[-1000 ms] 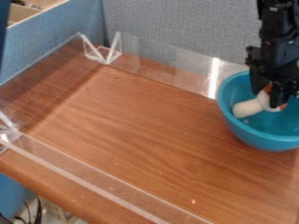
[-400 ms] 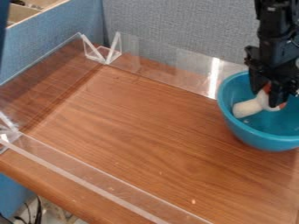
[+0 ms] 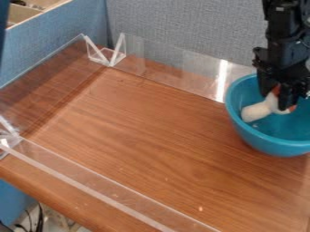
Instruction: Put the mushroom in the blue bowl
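Blue bowl: the blue bowl (image 3: 269, 125) sits at the right end of the wooden table (image 3: 133, 136), close to the clear plastic wall (image 3: 182, 63) at the table's far side; its glossy teal inside faces up and its right part runs out of view.

Contents of the bowl: the mushroom (image 3: 256, 111) is inside the bowl's rim, over the left half of the hollow — a cream-white lump with a faint tan tint. Whether it rests on the bowl's inner wall or hangs just clear of it cannot be told.

Change since the earlier frames: the arm has shifted slightly left — mushroom and bowl sit where they were a second ago, and the pincer's spread looks the same.

Arm pose: the dark arm comes down from above the bowl, steeply tilted, its tip dipped inside the rim.

Pincer: the gripper (image 3: 278, 98) has its jaws partly spread and the mushroom lies at their tips, a little to the left; whether they pinch it or have let it go cannot be told from this view.

Rest of the table: bare wood left of the bowl, edged by low clear walls.
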Available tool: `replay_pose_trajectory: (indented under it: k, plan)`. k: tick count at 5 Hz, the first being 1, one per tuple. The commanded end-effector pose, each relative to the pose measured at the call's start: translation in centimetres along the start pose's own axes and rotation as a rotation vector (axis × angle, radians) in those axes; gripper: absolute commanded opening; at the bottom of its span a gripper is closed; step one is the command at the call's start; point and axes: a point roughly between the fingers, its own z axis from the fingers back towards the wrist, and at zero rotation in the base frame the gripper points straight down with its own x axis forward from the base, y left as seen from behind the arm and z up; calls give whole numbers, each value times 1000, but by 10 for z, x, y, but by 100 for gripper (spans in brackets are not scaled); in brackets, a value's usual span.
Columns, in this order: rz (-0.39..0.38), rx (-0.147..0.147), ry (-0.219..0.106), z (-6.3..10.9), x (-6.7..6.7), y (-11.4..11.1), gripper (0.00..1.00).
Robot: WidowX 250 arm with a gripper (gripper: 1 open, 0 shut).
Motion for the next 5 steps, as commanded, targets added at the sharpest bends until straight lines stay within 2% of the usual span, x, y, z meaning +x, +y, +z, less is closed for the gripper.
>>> replay_pose_trajectory:
  k: [1,5]
  plan:
    - [1,28,-71,29,7,7,0]
    - [12,12,-58,20,5,10,0]
